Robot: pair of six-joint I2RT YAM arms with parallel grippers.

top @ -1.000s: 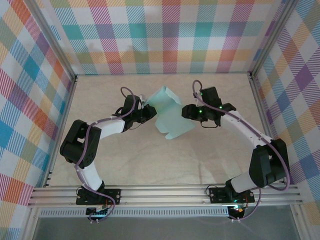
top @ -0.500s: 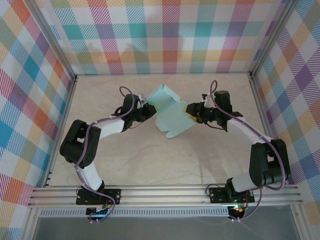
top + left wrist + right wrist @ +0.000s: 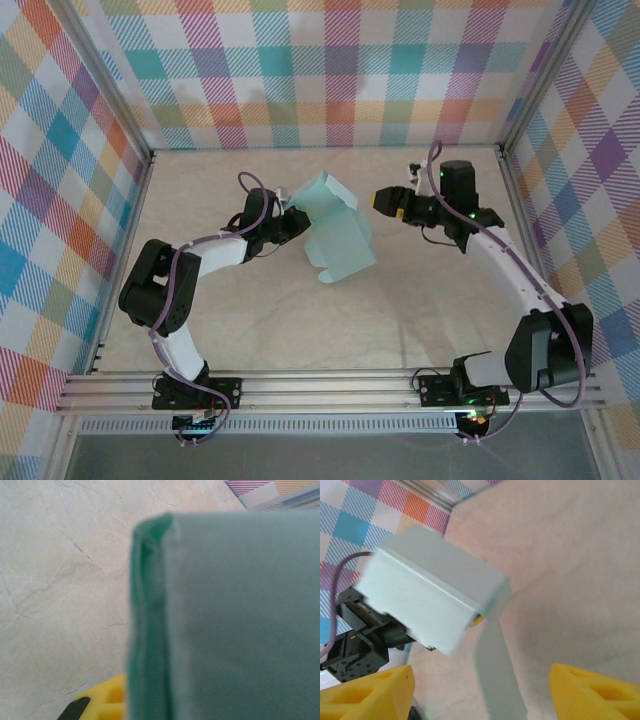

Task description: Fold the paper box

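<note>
The paper box (image 3: 338, 238) is pale mint card, partly folded into a box shape and held tilted above the table's middle. My left gripper (image 3: 296, 222) is shut on its left edge. In the left wrist view the card (image 3: 235, 620) is close and blurred, with one yellow finger (image 3: 102, 702) beside its folded edge. My right gripper (image 3: 385, 203) stands open to the right of the box, apart from it. From the right wrist I see the box (image 3: 427, 590) ahead, a loose flap (image 3: 497, 675) hanging below it, and my right gripper (image 3: 480, 695) with its yellow fingertips (image 3: 370, 692) spread wide.
The pale marbled table (image 3: 250, 320) is enclosed by plaid walls (image 3: 330, 70) on three sides with aluminium posts. A metal rail (image 3: 330, 388) runs along the near edge where both arm bases are bolted.
My right gripper has let go of the box's right side, opened and moved up. The box, still in the left gripper, has swung slightly down and left.
</note>
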